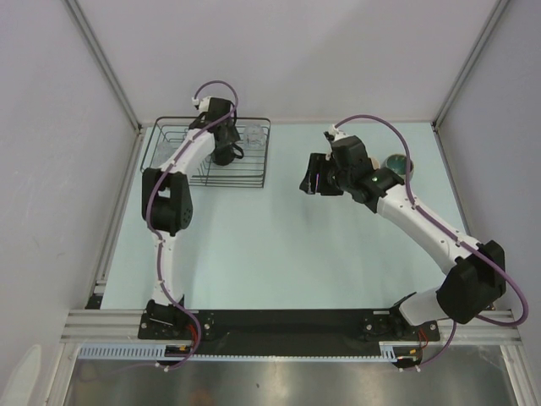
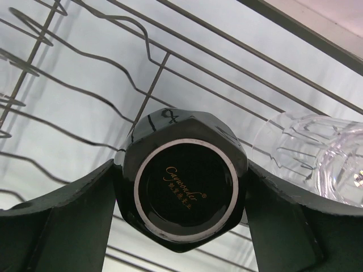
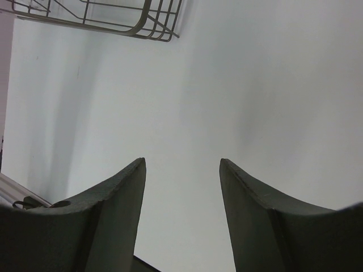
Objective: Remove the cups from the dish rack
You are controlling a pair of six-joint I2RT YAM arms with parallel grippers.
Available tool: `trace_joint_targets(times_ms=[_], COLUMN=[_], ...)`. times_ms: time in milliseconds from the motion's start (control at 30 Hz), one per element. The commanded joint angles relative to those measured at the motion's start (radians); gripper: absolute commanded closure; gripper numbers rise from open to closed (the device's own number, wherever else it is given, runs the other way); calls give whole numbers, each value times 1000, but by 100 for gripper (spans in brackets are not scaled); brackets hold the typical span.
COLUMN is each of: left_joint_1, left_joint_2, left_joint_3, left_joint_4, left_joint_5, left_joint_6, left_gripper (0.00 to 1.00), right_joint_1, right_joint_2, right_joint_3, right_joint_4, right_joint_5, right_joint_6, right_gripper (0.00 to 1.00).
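Note:
The black wire dish rack (image 1: 169, 161) stands at the far left of the table. My left gripper (image 1: 225, 156) reaches into it. In the left wrist view the left gripper (image 2: 182, 168) is shut on the small black mug (image 2: 184, 195), which is upside down with its base ring facing the camera. The clear glass tumbler (image 2: 317, 153) lies right beside the mug in the rack (image 2: 85, 56), and it also shows in the top view (image 1: 252, 135). A pale green-teal cup (image 1: 397, 161) stands on the table behind my right arm. My right gripper (image 1: 316, 176) is open and empty over bare table (image 3: 181, 161). The pink cup is out of view.
The rack's corner (image 3: 142, 22) shows at the top left of the right wrist view. Grey walls and metal frame posts (image 1: 106, 63) close in the table on three sides. The arm bases sit on a black rail (image 1: 287, 321) at the near edge.

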Motion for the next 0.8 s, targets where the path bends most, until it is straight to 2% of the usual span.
trace_joint_targets(times_ms=[0,433,633,767], left_joint_1=[4,7,7,10], left_joint_2=[-168,-234,-326,-434], left_joint_3=[54,59,-61,-228], left_joint_4=[34,3,46,139], left_joint_5=[3,57,216,327], left_joint_6=[-7,-16,-69,-105], left_gripper=[100,99,99,100], right_joint_1=[4,4,4,4], right_joint_2=[-32,-55,-61,-58], right_joint_3=[29,9,16,30], right_joint_4=[42,64,81,87], right_joint_5=[-5,-22,-27,-22], right_joint_6=[1,26,31,24], right_gripper=[40,40,40,40])
